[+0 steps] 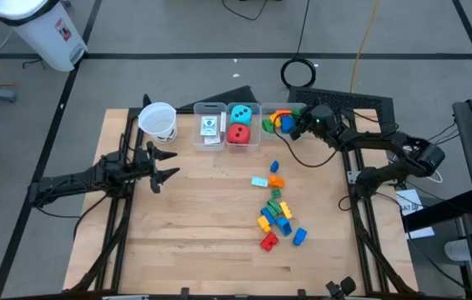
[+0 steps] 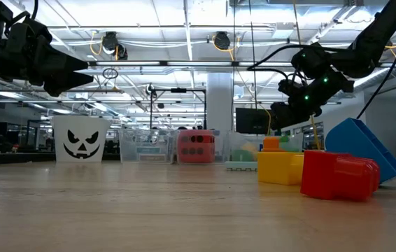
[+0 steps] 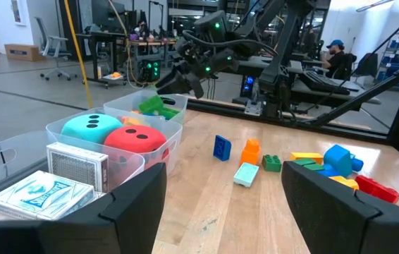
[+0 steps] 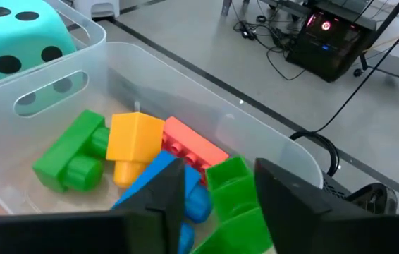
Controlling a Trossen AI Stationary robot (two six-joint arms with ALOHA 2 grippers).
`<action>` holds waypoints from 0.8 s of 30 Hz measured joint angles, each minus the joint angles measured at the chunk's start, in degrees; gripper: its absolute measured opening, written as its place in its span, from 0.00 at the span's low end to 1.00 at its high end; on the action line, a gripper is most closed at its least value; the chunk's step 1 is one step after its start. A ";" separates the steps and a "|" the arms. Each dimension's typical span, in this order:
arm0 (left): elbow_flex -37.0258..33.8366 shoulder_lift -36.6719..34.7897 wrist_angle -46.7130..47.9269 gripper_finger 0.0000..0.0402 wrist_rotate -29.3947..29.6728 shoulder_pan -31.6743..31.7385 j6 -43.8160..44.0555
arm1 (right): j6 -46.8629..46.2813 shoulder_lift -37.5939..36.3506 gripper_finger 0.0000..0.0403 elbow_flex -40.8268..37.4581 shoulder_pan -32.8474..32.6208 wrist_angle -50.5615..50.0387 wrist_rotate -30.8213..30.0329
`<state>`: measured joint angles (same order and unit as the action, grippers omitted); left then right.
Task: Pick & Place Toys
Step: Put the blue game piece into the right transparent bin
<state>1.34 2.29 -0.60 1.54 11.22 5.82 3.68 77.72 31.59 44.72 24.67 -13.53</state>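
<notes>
Several small bricks (image 1: 274,208) lie scattered on the desk (image 1: 194,242), probably light, hard and slick, best pinched across flat sides, while the right hand (image 4: 217,187) hangs part-open above a green brick (image 4: 238,204) in the bin (image 4: 206,85).

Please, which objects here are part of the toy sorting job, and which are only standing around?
Part of the job:
- teal die and red die, in the middle bin
- white card packs, in the neighbouring bin
- bricks in the bin under the right end effector
- loose bricks on the table

Only standing around:
- white paper cup
- white trash can on the floor
</notes>
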 joint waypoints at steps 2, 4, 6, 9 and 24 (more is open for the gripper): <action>0.00 0.00 0.00 0.71 0.02 0.00 0.00 | 0.00 -0.01 0.42 0.00 -0.01 0.15 -0.03; 0.00 0.01 0.00 0.71 0.01 0.00 0.00 | 0.00 -0.34 0.48 0.00 -0.08 0.36 0.01; 0.00 0.01 0.00 0.71 0.01 0.00 0.00 | 0.04 -1.19 0.53 0.00 -0.68 0.50 0.02; 0.00 0.02 0.00 0.71 0.00 0.00 0.00 | 0.07 -3.63 0.58 0.02 -2.64 -0.10 0.06; 0.00 0.01 0.00 0.71 0.00 0.00 0.00 | -10.79 -15.27 0.71 0.04 -27.94 -14.75 4.07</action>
<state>1.34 2.29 -0.60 1.54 11.22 5.82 -7.11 62.45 31.64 16.78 9.92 -9.46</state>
